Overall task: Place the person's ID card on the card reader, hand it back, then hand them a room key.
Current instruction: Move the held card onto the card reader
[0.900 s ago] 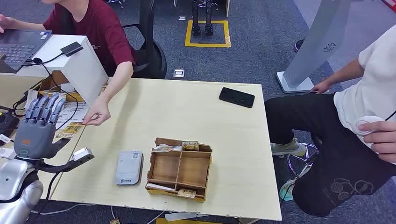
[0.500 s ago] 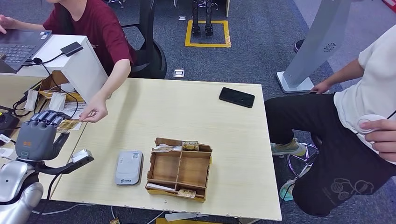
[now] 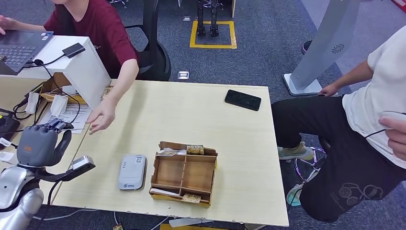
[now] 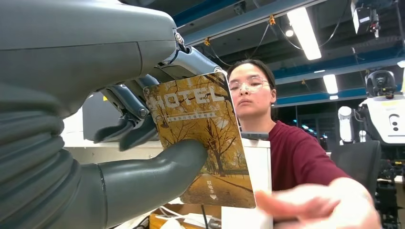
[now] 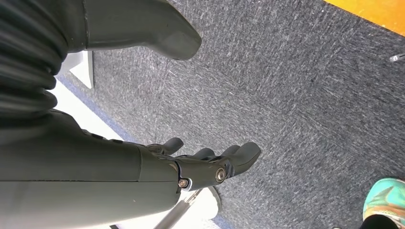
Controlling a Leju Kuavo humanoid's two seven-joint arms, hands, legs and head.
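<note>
My left hand (image 3: 40, 143) is raised off the table's left edge with its fingers curled in. In the left wrist view it pinches a yellow card printed HOTEL (image 4: 200, 138) between thumb (image 4: 157, 167) and fingers. The person in the dark red shirt holds an open hand (image 3: 101, 116) just beyond mine, off the card. The grey card reader (image 3: 132, 171) lies flat near the table's front edge, beside a wooden tray (image 3: 183, 144) with several cards (image 3: 195, 149) in its back slots. My right hand (image 5: 205, 164) hangs over the carpet, fingers loosely apart and holding nothing.
A black phone (image 3: 242, 99) lies at the table's far right. A white box (image 3: 81, 67), cables and papers crowd the side desk at left. A second person in a white shirt (image 3: 378, 81) sits at the right.
My left hand's spread fingers have curled down and closed on the card the person held out. The person's hand has let go and opened.
</note>
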